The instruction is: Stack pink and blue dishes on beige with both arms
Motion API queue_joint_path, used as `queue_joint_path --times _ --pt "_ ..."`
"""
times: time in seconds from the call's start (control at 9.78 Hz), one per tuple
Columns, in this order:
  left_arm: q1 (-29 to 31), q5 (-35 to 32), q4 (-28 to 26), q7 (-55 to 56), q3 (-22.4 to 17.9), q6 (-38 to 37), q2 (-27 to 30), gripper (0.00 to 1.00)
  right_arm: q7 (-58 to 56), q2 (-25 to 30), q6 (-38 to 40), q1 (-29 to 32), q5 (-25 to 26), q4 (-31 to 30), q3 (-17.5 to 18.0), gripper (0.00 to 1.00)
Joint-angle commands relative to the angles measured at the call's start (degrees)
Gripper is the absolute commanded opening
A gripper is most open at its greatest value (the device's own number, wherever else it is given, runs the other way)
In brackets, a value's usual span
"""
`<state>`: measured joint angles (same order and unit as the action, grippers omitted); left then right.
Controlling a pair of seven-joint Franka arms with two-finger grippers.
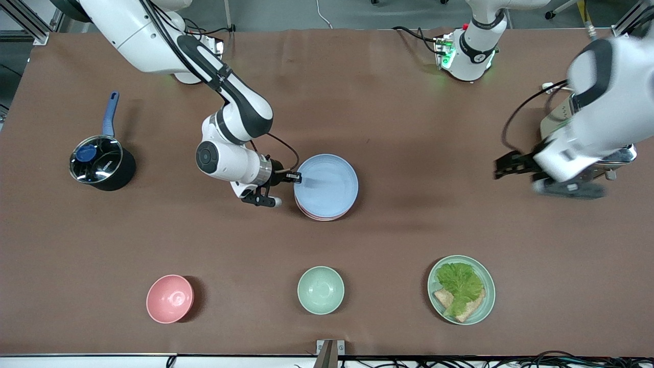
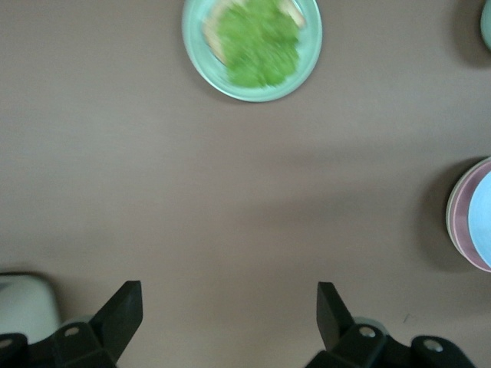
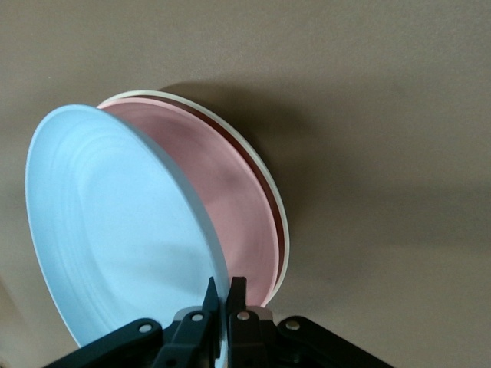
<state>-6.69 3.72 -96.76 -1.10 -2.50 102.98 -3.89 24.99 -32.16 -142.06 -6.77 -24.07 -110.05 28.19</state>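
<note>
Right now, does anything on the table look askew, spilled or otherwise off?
Only the blue plate: it tilts over the pink plate and beige plate, pinched at its rim by the right gripper, so it is not yet flat. The left gripper hangs open over bare table. Nothing is spilled.

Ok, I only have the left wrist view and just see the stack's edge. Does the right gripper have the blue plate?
Observer: Yes, the right gripper is shut on the blue plate's rim.
Operator: Lying flat?
Observer: No, it is tilted over the pink plate, which sits on the beige plate.
Operator: Where's my left gripper?
Observer: The left gripper, open, is over the left arm's end of the table, away from the stack.
</note>
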Motion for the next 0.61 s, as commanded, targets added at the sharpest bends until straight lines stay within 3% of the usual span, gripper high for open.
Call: queue_joint_path --times 0.0,0.1,0.2,0.31,0.51 --pt "-0.1 -4.1 7.7 -0.3 -0.7 -6.4 0.4 1.0 0.0 0.5 -0.1 0.3 -0.4 -1.5 0.8 0.15" --pt "0.7 -4.2 10.9 -0.3 -0.1 -10.4 0.7 1.0 -0.1 0.5 0.0 0.2 -0.3 -1.5 0.8 0.17" --pt "1.7 -4.2 13.6 -0.4 0.7 -16.6 1.6 1.0 0.1 0.5 0.1 0.3 -0.3 -1.4 0.8 0.54" --pt "1.9 -3.9 12.5 -0.4 1.4 -19.7 6.0 1.0 0.4 0.5 0.4 0.6 -0.3 -1.2 0.8 1.0" --pt "2.6 -3.4 9.7 -0.6 1.5 -20.0 8.5 1.0 0.3 4.6 5.1 1.2 0.0 0.9 0.6 1.0"
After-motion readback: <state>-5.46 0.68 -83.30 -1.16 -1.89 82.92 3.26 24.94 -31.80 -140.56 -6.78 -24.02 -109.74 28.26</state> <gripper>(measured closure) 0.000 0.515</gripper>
